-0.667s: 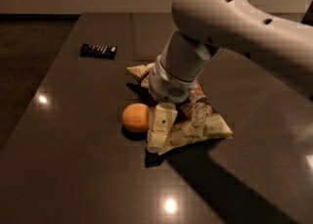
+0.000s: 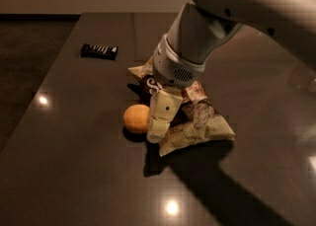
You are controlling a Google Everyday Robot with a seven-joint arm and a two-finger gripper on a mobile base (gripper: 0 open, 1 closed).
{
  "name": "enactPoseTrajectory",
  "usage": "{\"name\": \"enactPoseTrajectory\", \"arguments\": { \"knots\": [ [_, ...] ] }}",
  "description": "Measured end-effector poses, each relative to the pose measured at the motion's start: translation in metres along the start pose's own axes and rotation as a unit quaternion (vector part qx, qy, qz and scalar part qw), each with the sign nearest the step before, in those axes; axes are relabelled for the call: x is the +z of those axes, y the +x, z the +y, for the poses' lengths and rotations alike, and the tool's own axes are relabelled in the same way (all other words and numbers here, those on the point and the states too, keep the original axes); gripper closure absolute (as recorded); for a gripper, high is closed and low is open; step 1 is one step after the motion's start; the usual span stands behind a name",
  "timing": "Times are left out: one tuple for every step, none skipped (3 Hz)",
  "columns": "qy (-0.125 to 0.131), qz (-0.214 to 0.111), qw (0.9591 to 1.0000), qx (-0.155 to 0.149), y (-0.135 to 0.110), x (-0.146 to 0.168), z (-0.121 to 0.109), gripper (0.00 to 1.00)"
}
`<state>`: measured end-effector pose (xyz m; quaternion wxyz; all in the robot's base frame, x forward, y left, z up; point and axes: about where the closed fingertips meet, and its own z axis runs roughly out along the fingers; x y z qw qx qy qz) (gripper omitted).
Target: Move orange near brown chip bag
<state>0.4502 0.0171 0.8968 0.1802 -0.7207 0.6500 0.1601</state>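
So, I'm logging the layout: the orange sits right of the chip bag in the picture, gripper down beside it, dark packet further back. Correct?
Not quite. The camera view shows the orange left of the brown chip bag, not right. The gripper is down beside it, and the dark packet lies further back.
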Motion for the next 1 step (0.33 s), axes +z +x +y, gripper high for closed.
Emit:
{"name": "enactPoseTrajectory", "arguments": {
  "knots": [
    [0.000, 0.000, 1.0000, 0.000, 0.0000, 0.0000, 0.0000, 0.00]
  ]
}}
